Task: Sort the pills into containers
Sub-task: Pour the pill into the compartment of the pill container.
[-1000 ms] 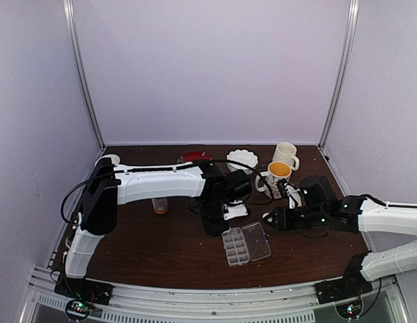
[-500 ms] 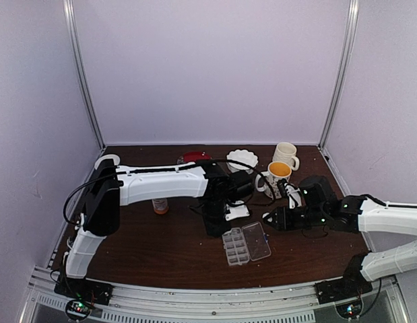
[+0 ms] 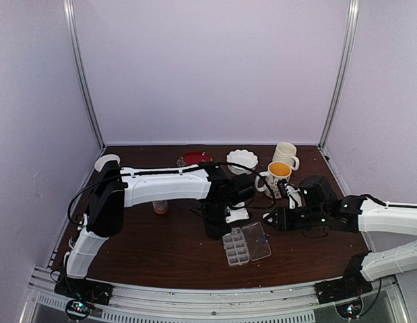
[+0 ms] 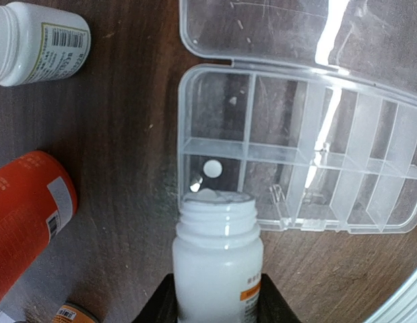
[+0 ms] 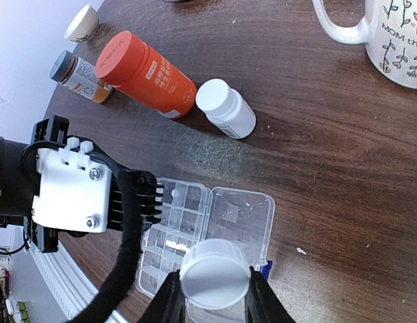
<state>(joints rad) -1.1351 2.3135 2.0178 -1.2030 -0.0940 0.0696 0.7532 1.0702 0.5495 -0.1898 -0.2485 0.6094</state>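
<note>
The left gripper [image 4: 217, 299] pinches an uncapped white bottle [image 4: 217, 259] by its body. Only the dark inner edges of the fingers show, cut off by the bottom of the wrist view. The bottle's mouth leans over one corner of the pill box [image 4: 299, 222], which lies on the dark table [image 4: 127, 134] with its clear lid [image 4: 275, 33] folded flat open.

One round white pill [image 4: 212, 168] lies in the corner compartment [image 4: 225, 176] of the row nearer the gripper, just beyond the bottle's rim. More pills [image 4: 208, 196] crowd at the mouth, too bunched to count. A pale speck [image 4: 232, 101] sits in the compartment behind it, and I cannot tell whether it is a pill or a fragment. Glare streaks across the middle compartments and blurs their contents.

The right gripper [image 5: 215, 286] holds a white cap [image 5: 215, 274] above the box. The cap covers part of the lid.

Beyond the box are an orange bottle [image 5: 144, 74], a grey-capped bottle [image 5: 77, 74] and a small white bottle [image 5: 225, 108], all standing upright. A mug [image 5: 397, 40] is cropped at the edge. From above, the left arm hides the held bottle.
</note>
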